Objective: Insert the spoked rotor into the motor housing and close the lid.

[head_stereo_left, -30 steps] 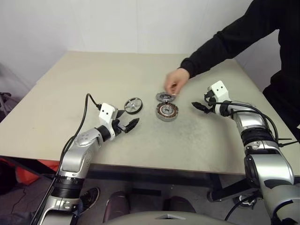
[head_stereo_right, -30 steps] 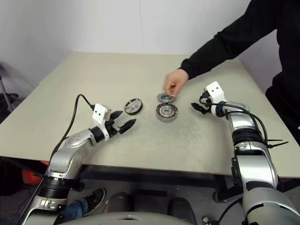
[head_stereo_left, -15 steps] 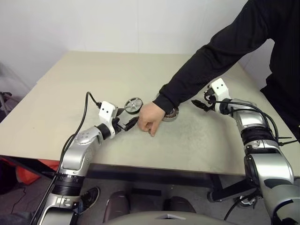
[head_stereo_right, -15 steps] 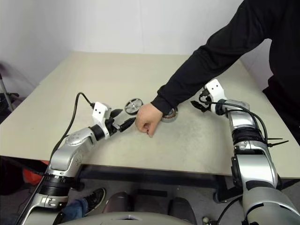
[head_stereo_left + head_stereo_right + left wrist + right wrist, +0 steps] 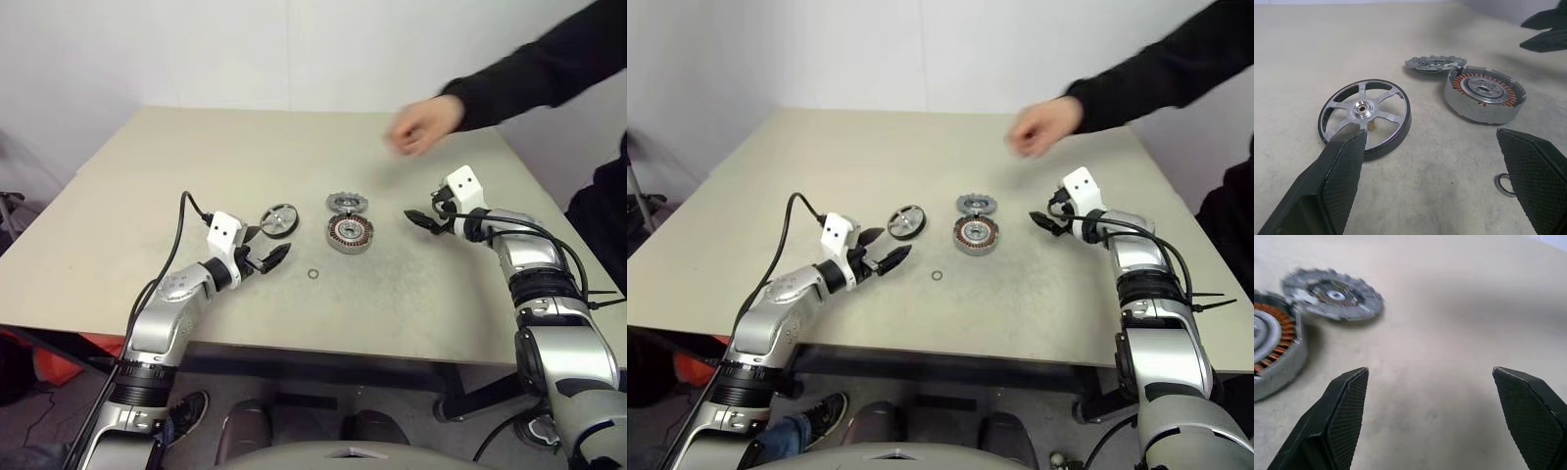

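The spoked rotor [image 5: 278, 219], black-rimmed with silver spokes, lies flat on the table just beyond my left gripper [image 5: 266, 245]. That gripper is open and empty, and its fingers frame the rotor [image 5: 1365, 111] in the left wrist view. To the right sits the motor housing [image 5: 349, 233] with copper coils, and the scalloped grey lid [image 5: 346, 204] rests against its far side. My right gripper [image 5: 415, 219] hovers open and empty to the right of the housing, pointing toward it. The right wrist view has the lid [image 5: 1332, 293] and part of the housing [image 5: 1273, 350].
A small metal ring [image 5: 313, 275] lies on the table in front of the housing, near my left gripper. A person's hand [image 5: 421, 125] in a black sleeve hangs over the far right of the table [image 5: 196, 166].
The person's hand reached down beside my left gripper, then pulled back up to the far right. A small ring now lies where the hand was. Both grippers stayed put.
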Action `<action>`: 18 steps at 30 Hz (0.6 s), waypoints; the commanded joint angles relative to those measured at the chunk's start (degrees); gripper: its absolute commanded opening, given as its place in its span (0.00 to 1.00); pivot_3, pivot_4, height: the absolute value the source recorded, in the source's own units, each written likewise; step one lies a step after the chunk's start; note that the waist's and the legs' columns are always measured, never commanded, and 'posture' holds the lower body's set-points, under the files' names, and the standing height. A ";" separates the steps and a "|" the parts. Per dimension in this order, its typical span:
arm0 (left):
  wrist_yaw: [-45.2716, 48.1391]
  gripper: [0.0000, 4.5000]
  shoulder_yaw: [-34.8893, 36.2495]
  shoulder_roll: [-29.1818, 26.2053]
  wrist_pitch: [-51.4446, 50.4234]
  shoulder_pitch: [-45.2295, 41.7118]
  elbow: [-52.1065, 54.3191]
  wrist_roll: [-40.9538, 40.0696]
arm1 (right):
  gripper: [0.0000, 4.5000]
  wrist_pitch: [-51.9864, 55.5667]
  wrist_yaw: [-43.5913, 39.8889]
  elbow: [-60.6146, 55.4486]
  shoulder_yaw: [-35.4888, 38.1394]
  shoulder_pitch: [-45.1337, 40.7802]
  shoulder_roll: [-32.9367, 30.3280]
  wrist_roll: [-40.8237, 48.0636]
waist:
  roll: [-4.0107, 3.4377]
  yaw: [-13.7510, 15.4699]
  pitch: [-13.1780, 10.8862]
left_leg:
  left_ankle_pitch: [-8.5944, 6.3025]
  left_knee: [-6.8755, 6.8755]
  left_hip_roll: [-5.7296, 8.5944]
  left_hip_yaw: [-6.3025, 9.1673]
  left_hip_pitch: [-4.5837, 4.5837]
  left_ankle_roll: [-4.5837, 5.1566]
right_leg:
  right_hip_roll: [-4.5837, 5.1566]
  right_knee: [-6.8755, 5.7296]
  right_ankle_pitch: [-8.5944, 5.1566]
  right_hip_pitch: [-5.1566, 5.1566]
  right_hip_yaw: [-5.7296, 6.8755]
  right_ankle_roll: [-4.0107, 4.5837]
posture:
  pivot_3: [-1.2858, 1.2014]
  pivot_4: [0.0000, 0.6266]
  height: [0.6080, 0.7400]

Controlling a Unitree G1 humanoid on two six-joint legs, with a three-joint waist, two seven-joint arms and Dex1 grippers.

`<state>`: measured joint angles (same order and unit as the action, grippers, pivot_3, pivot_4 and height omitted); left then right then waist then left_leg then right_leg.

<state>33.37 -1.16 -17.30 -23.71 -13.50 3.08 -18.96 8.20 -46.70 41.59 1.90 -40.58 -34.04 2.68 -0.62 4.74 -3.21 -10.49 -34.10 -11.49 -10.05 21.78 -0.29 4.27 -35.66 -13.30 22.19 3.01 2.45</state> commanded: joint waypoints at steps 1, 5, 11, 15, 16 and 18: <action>2.26 1.00 -0.26 -0.45 0.17 -0.96 1.25 -1.21 | 0.93 3.04 -7.65 -15.94 -0.16 5.83 -0.66 5.65 | 0.00 0.50 0.00 | -0.01 0.01 -0.01 0.00 0.00 0.01 | 0.00 0.01 0.00 0.00 0.00 0.00 | 0.52 0.00 1.00; 8.02 1.00 -4.59 -1.47 1.80 -2.20 -2.77 0.63 | 0.93 10.37 -9.97 -37.77 -0.79 15.88 -1.53 10.54 | -0.03 1.08 -0.01 | -0.02 0.11 0.00 -0.01 0.01 0.03 | 0.00 0.14 -0.01 0.01 0.00 -0.02 | 0.52 0.00 1.00; 9.68 1.00 -9.07 -0.61 7.80 -8.02 -10.89 6.31 | 0.93 15.72 -6.89 -45.33 0.09 21.02 -2.24 11.29 | -0.03 1.21 -0.01 | 0.05 0.15 0.01 0.01 -0.14 -0.08 | 0.01 0.16 -0.25 -0.14 -0.01 -0.46 | 0.52 0.00 1.00; 8.51 1.00 -15.47 0.17 16.68 -12.06 -18.27 15.42 | 0.93 16.62 -6.34 -47.98 1.14 24.63 -4.22 11.75 | -0.04 1.32 -0.01 | 0.05 0.19 0.11 0.03 -0.24 -0.08 | 0.09 0.27 -0.26 -0.28 -0.04 -0.51 | 0.52 0.00 1.00; 8.88 1.00 -16.25 0.77 17.63 -12.54 -18.92 15.97 | 0.93 16.80 -6.15 -48.53 1.39 25.23 -4.52 11.88 | -0.04 1.32 -0.01 | 0.04 0.22 0.12 0.03 -0.24 -0.07 | 0.09 0.30 -0.25 -0.27 -0.06 -0.53 | 0.52 0.00 1.00; 10.58 1.00 -18.28 1.76 18.69 -12.98 -19.60 16.96 | 0.93 17.17 -5.73 -49.37 1.83 26.12 -4.84 12.25 | -0.04 1.06 -0.01 | 0.02 0.31 0.13 0.02 -0.20 -0.03 | 0.10 0.35 -0.22 -0.22 -0.06 -0.53 | 0.52 0.00 1.00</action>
<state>42.67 -18.05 -16.01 -7.27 -24.92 -17.05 -3.14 25.34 -52.92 -4.74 1.69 -14.06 -38.18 13.59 -0.65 5.79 -3.22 -10.46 -33.71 -11.36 -10.04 21.58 -0.33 4.37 -35.30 -13.44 22.01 2.95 2.04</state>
